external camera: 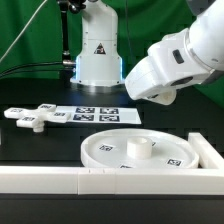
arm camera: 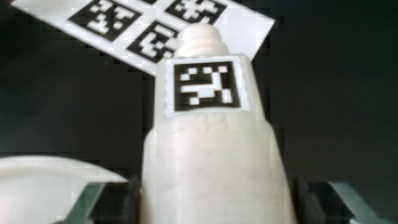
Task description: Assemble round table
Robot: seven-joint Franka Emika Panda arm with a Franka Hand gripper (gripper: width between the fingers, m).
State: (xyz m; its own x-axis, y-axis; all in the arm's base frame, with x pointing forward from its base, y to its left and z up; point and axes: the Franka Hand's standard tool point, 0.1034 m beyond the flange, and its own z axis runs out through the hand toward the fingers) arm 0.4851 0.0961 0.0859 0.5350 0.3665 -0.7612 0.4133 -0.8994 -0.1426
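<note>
The short cylindrical leg [arm camera: 210, 140] stands lengthwise between my fingers in the wrist view, its square marker facing the camera. My gripper [arm camera: 217, 200] is shut on the leg, a finger at each side. In the exterior view my hand [external camera: 160, 70] hangs above the table at the right; its fingers are hidden there, but the leg's end shows just below it. The large rimmed round disc [external camera: 100, 150] lies flat at the front with a raised hub [external camera: 140, 147] in its middle. An edge of the disc [arm camera: 45, 185] shows in the wrist view. The flat cross-shaped piece [external camera: 35, 117] lies at the exterior view's left.
The marker board [external camera: 95, 115] lies behind the disc and also shows beyond the leg in the wrist view [arm camera: 134, 25]. A long white border wall [external camera: 60, 180] runs along the front, with a side piece [external camera: 208, 150] at the right. The robot base [external camera: 97, 55] stands at the back.
</note>
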